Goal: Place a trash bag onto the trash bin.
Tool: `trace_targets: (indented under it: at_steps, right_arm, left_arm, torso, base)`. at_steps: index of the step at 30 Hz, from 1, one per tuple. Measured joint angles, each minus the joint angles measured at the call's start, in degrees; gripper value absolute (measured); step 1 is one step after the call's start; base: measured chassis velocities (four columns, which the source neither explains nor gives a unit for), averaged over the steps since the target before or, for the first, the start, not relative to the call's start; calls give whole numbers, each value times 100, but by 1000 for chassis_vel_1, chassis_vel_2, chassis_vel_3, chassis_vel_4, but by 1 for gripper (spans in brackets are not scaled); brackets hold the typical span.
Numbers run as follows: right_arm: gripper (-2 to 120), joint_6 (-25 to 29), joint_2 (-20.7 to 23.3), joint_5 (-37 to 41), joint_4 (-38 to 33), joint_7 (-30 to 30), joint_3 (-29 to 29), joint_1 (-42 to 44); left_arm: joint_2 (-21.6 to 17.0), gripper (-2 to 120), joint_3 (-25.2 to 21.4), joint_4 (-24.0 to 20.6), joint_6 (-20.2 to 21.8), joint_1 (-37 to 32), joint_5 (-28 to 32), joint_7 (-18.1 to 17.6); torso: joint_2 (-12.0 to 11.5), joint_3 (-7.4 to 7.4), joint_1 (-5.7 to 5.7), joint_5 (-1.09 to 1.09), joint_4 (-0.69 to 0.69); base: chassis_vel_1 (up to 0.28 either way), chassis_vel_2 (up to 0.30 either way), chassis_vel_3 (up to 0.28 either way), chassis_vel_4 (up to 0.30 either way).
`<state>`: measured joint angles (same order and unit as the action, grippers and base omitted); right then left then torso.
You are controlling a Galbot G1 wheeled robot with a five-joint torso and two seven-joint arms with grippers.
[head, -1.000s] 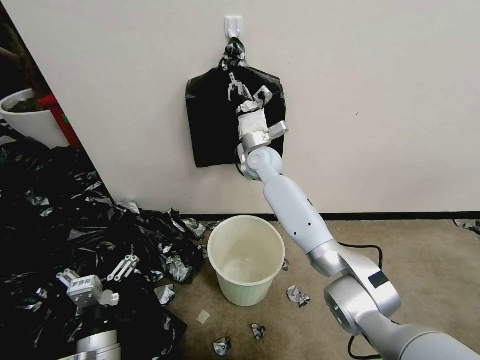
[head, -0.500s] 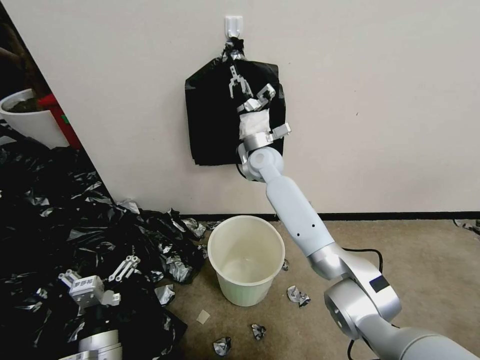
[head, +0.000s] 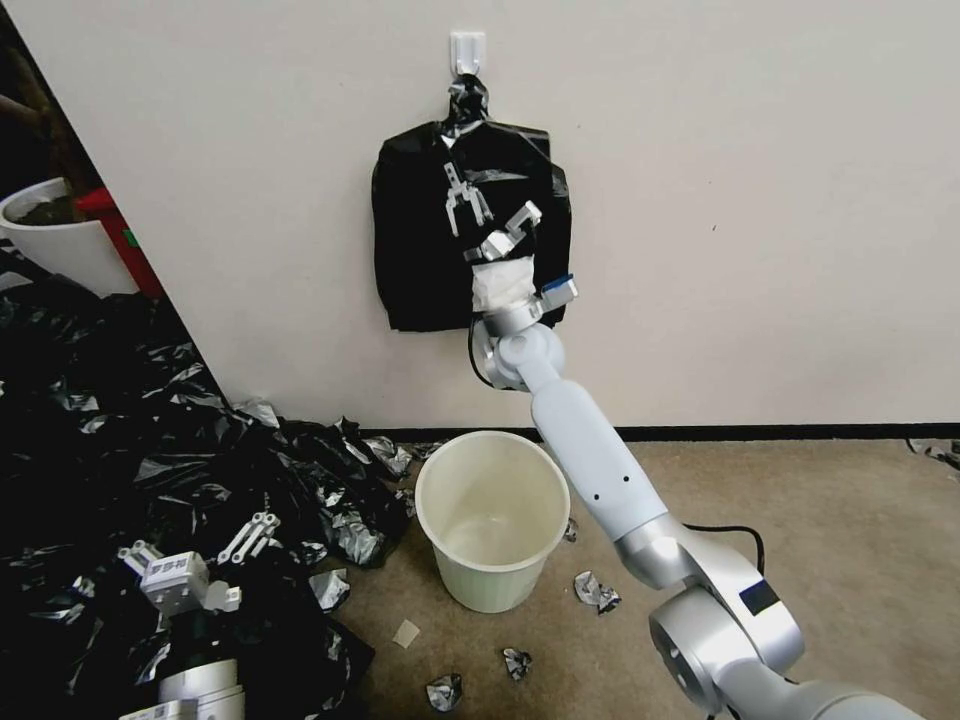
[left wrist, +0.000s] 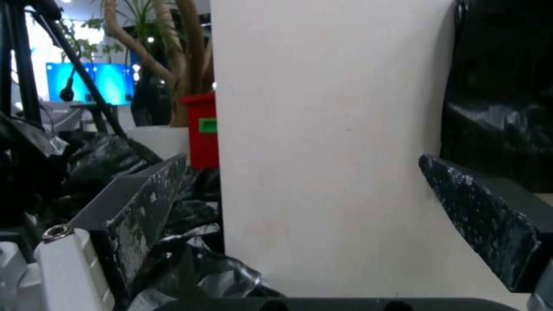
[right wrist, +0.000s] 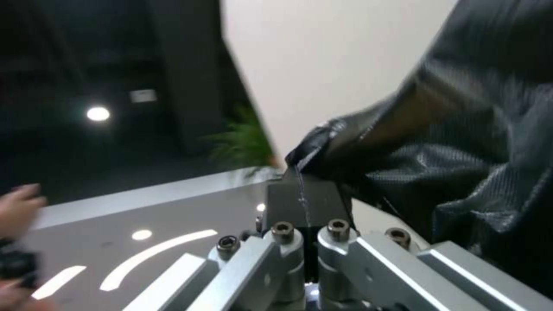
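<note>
2 fingers of the right gripper [head: 455, 193] are pressed together on a fold of the trash bag [head: 420, 250], seen in the right wrist view as black film pinched between the closed pads [right wrist: 305, 196]. The bag's surface is puckered into creases around the pinch point. The bag is hung flat against the pale wall [head: 750, 200], its knotted top looped over 1 white hook [head: 467, 48], with the right arm stretched up and forward across its lower half.

Directly below, the trash bin [head: 492, 520] is stood upright on the brown carpet [head: 850, 540], just in front of the dark baseboard. The bin's interior is bare, and its rim is uncovered. The bin is well apart from the hanging bag.

Small crumpled scraps [head: 595, 592] of black film are scattered on the carpet around the bin's base. A large heap of black plastic [head: 110, 430] is spread over the floor to the robot's left, reaching close to the bin's side. The left gripper [head: 215, 560] is held low over this heap with its fingers spread apart and nothing between them; in the left wrist view both pads [left wrist: 147, 194] are shown wide of each other. Open carpet is left to the right of the bin. A white planter pot [head: 50, 235] and a red object [head: 120, 235] are placed beyond the wall's edge.
</note>
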<state>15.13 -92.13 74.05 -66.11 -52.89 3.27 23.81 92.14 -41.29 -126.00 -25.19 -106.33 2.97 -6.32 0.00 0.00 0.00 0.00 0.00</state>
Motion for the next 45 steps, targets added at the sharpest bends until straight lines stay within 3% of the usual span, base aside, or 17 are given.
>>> trace_targets:
  at_steps: [10,22,45]
  right_arm:
    - [0,-428,1,-51,151,-1546,70,201]
    - [0,-885,213,-400,81,-2660,96,611]
    - [0,-1089,593,-1111,-317,-3451,114,1517]
  left_arm:
    - [0,100,-7,65,-14,20,0,0]
    - [0,100,-57,132,-26,63,11,0]
    - [0,100,-71,232,-26,190,86,-8]
  torso:
    - [0,0,0,0,0]
    - [0,0,0,1,0]
    - [0,0,0,0,0]
  base:
    - [0,0,0,0]
    - [0,0,0,0]
    - [0,0,0,0]
